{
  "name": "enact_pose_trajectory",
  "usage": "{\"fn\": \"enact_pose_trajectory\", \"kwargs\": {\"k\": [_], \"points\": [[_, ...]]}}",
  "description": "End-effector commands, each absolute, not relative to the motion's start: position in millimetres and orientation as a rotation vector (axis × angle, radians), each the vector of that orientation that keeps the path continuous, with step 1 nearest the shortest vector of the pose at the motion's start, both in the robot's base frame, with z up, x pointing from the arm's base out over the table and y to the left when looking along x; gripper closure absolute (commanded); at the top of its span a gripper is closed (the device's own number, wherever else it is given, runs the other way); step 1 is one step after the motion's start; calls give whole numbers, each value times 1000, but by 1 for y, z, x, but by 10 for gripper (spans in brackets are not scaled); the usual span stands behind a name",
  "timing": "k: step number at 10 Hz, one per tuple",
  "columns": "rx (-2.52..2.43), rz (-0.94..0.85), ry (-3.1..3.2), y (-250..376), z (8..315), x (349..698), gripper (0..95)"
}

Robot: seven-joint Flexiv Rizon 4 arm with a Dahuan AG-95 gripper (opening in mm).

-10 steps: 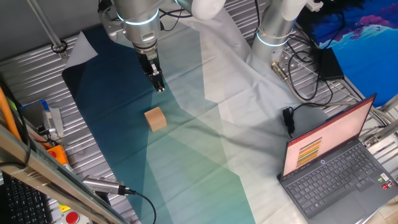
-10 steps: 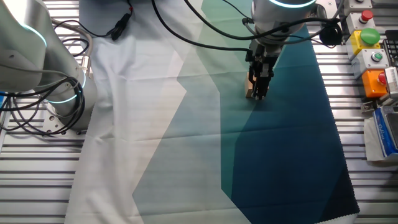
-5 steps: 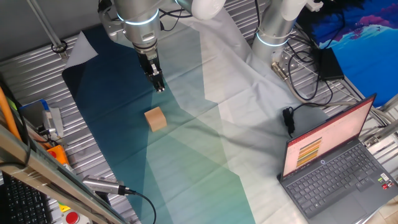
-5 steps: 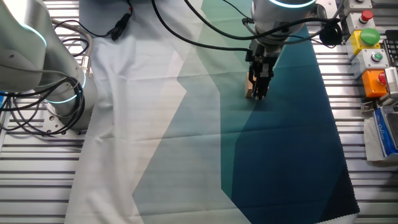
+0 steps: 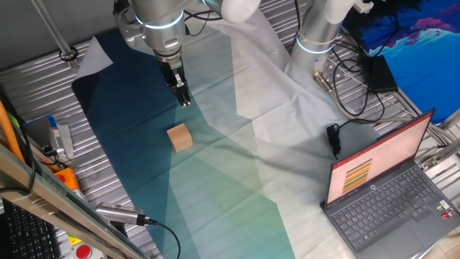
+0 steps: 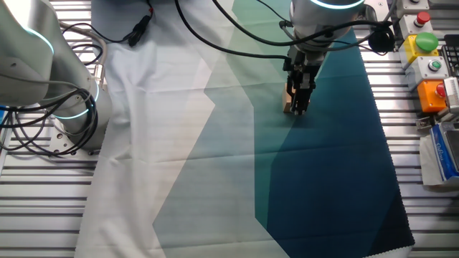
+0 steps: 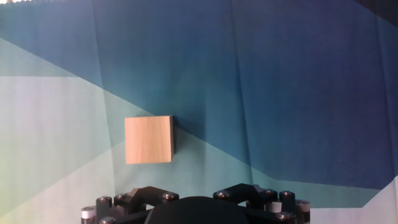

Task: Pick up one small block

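Observation:
The small block (image 5: 180, 137) is a plain light-tan wooden cube lying on the dark teal part of the cloth. In the other fixed view the block (image 6: 287, 102) is mostly hidden behind the fingers. In the hand view the block (image 7: 148, 139) sits left of centre, apart from the gripper body at the bottom edge. My gripper (image 5: 184, 101) hangs above the cloth, a short way behind the block and not touching it. Its fingers are wide open and hold nothing. It also shows in the other fixed view (image 6: 299, 109).
A teal-and-white cloth (image 5: 237, 165) covers the slatted table. An open laptop (image 5: 388, 194) stands at the front right. A second arm's base (image 5: 316, 36) with cables stands at the back. A button box (image 6: 427, 50) sits beside the cloth.

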State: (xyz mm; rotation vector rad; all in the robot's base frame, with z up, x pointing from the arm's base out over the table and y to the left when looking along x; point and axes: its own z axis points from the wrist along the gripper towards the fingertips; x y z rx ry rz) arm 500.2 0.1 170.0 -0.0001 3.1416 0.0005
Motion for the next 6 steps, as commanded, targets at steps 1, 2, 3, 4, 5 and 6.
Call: {"fn": "enact_pose_trajectory", "kwargs": {"k": [1, 2, 3, 4, 5, 6], "points": [[-395, 19, 3095, 0, 170, 500, 950], [-396, 14, 3098, 0, 170, 500, 950], [-386, 20, 3100, 0, 170, 500, 950], [-388, 21, 3102, 0, 170, 500, 950], [-388, 27, 3105, 0, 169, 501, 950], [-397, 30, 3107, 1, 166, 503, 950]]}}
